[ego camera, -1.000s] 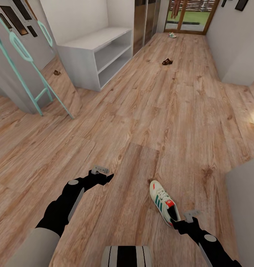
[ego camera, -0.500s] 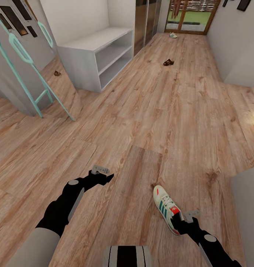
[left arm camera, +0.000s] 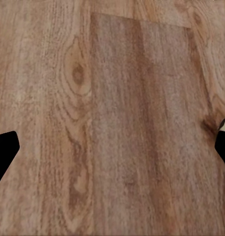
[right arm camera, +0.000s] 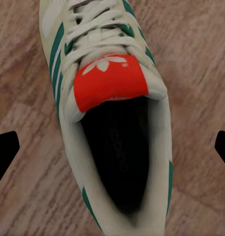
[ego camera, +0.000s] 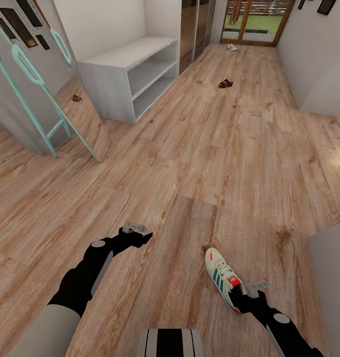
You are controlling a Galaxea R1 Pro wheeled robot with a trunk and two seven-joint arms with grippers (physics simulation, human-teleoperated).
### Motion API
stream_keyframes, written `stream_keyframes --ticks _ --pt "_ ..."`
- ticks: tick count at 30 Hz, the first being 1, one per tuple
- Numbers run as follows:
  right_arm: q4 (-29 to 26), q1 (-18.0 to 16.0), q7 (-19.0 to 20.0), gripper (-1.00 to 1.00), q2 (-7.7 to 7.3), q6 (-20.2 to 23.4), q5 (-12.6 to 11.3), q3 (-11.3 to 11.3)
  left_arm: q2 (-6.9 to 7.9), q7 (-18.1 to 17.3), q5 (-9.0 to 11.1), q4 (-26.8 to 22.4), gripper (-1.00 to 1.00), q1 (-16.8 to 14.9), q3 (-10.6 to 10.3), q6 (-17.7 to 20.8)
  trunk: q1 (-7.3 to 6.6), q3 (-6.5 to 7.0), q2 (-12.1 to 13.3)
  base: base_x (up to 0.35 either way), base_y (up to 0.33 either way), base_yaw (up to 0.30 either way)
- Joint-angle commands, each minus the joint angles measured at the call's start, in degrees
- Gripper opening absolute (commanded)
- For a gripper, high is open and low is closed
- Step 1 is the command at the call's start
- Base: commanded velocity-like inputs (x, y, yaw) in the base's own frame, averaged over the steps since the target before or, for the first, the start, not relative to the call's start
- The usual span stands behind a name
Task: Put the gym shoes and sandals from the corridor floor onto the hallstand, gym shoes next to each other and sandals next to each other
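The right gripper (right arm camera: 112, 147), jaws spread, hangs over the shoe (ego camera: 223, 280) heel, jaws across its long axis; left gripper (left arm camera: 112, 147) spread, farther.

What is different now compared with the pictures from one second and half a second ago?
Between one second and half a second ago the whole head view shifted slightly, so the camera moved, not the things. Since then nothing visibly changed. The right gripper still hangs open over the heel of the near gym shoe without holding it, the left gripper stays open above the corridor floor, and the sandal lies where it was.
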Motion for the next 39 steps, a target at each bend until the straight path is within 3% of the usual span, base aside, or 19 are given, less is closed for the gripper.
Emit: stream_keyframes --ticks 1,11,18,27,39 --pt "-0.1 0.0 0.4 1.0 0.04 0.3 0.5 -0.3 0.03 -0.2 0.0 -0.1 1.0 0.0 -0.1 0.3 -0.01 -0.04 0.0 0.0 0.0 0.0" --pt "0.3 0.0 0.2 1.0 0.04 -1.2 0.6 -0.1 0.07 -0.5 0.0 -0.3 1.0 0.0 -0.1 0.2 0.2 -1.88 -0.1 0.0 0.0 0.0" --pt "0.5 0.0 0.2 1.0 -0.02 -7.4 0.6 -0.2 0.06 -0.5 0.0 -0.1 1.0 0.0 -0.1 0.2 0.2 -2.32 -0.1 0.0 0.0 0.0" --pt "0.5 0.0 0.1 1.0 -0.09 -7.9 0.6 -0.2 0.08 -0.5 0.0 -0.1 1.0 0.0 -0.1 0.3 0.2 -2.41 -0.1 0.0 0.0 0.0" --pt "0.5 0.0 0.1 1.0 -0.1 -8.0 0.6 -0.3 0.11 -0.5 0.0 -0.1 1.0 0.0 -0.1 0.3 0.51 -5.7 -0.3 0.0 0.0 0.0"
